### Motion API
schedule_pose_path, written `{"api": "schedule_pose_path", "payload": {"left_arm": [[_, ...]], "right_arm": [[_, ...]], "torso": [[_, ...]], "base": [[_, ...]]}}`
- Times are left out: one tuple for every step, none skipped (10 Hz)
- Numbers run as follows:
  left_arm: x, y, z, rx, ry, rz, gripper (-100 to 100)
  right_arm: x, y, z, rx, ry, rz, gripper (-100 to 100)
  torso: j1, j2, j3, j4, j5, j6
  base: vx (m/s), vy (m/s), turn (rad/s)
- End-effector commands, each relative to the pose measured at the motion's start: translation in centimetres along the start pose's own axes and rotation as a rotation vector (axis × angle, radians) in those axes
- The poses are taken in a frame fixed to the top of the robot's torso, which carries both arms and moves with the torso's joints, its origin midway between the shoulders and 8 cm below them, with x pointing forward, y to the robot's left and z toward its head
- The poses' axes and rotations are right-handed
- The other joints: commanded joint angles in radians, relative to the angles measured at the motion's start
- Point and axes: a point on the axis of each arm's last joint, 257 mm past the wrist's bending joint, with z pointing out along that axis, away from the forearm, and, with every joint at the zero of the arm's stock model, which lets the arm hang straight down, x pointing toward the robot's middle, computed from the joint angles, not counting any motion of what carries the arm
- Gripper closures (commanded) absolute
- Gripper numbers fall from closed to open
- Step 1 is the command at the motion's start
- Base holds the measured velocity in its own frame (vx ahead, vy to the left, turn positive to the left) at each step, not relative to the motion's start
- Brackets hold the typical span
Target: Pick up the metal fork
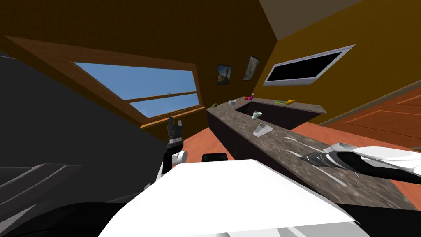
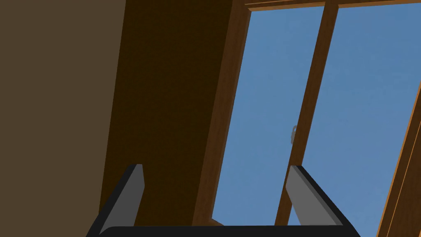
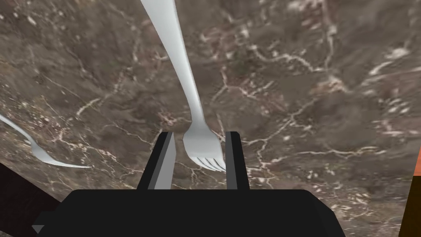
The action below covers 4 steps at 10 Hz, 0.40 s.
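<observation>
The fork [image 3: 190, 82] lies flat on the brown marbled desk [image 3: 312, 103]. Its pale handle runs away from the right gripper [image 3: 201, 133] and its tines point back toward the dark gripper body. The fingers [image 3: 166, 164] are drawn in narrow around the fork's head: one touches its edge and the other stands a sliver off. I read this as a pinch on the head just above the tines, made or all but made. The fork looks to be resting on the desk, not lifted.

The step in hand, as I judge it, is the grasp itself. The next move calls for a firm squeeze and then a slow, straight lift, since a thin smooth head held between thin blades could pivot or slip out.

A second piece of cutlery [image 3: 39, 153] lies near, toward the desk's edge and apart from the fingers; a straight lift should not touch it.

Farther along the desk, in the head view, stand a pale green cup [image 1: 257, 115] and beyond it a small white bowl [image 1: 232, 102]. What either holds is too small to tell.

The left gripper [image 1: 175, 120] is raised beside the window, well apart from the desk, its fingers spread with nothing between them.
</observation>
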Motion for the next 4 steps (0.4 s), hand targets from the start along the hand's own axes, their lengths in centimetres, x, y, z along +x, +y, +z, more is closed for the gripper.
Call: {"api": "schedule_pose_path", "payload": {"left_arm": [[0.0, 0.0, 0.0, 0.0, 0.0, 0.0, 0], [0.0, 0.0, 0.0, 0.0, 0.0, 0.0, 0], [0.01, -0.01, 0.0, 0.0, 0.0, 0.0, 0], [0.01, -0.01, 0.01, 0.0, 0.0, 0.0, 0]], "right_arm": [[-0.94, 0.01, -0.26, -0.009, -0.013, -0.063, 100], [-0.94, 0.01, -0.26, -0.009, -0.013, -0.073, 100], [-0.68, 0.0, -0.33, -0.007, -0.009, -0.06, 100], [-0.65, 0.03, -0.33, -0.009, -0.008, -0.065, 0]], "torso": [[0.0, 0.0, 0.0, 0.0, 0.0, 0.0], [0.0, -0.003, -0.002, -0.001, 0.0, 0.0], [0.0, -0.003, -0.002, -0.001, 0.0, -0.003], [-0.002, 0.001, 0.0, 0.0, -0.001, -0.004]], "base": [[0.224, 0.046, -0.43], [0.176, 0.052, -0.208], [0.059, 0.027, -0.023], [0.012, 0.006, 0.006]]}}
